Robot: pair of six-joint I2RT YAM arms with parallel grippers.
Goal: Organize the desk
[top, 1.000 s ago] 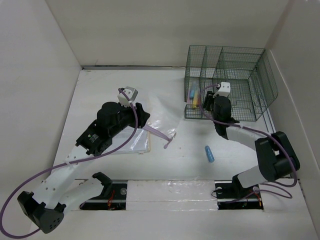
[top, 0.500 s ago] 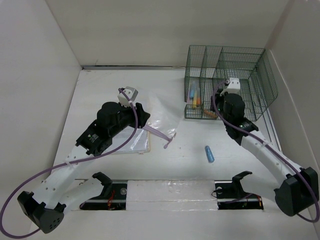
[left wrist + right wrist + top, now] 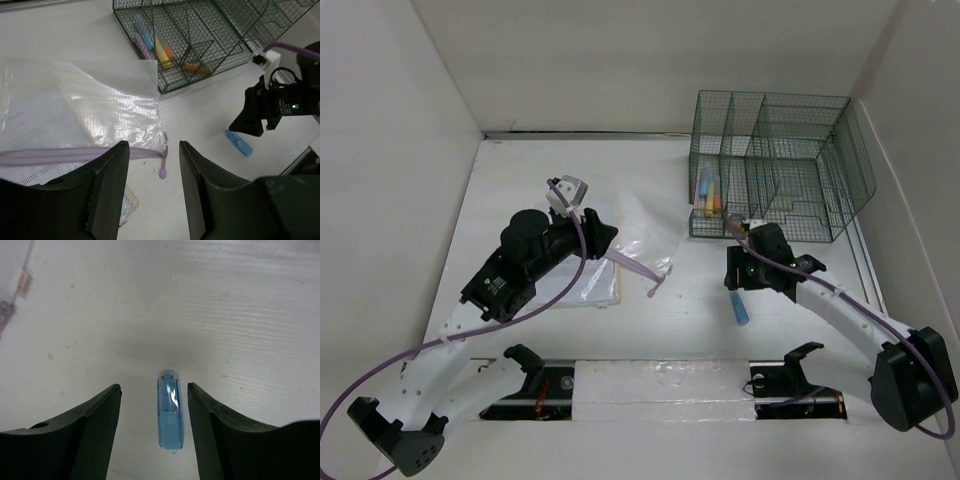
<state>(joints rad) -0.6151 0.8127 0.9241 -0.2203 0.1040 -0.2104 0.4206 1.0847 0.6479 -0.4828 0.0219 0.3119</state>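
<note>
Right tool (image 3: 154,387) spread, blue marker (image 3: 169,412) between jaws, lying on desk (image 3: 240,315); left tool (image 3: 153,147) spread over pouch (image 3: 75,100).

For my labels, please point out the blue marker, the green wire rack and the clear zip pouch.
blue marker (image 3: 169,410), right wrist view, middle of its barrel.
green wire rack (image 3: 770,97), top external view, back upper rim.
clear zip pouch (image 3: 75,105), left wrist view, middle of its clear face.

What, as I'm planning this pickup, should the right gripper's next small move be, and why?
Probably lower straight down, then close. The right gripper hovers open, and the blue marker lies on the desk lined up between its fingers, apparently untouched.
</note>
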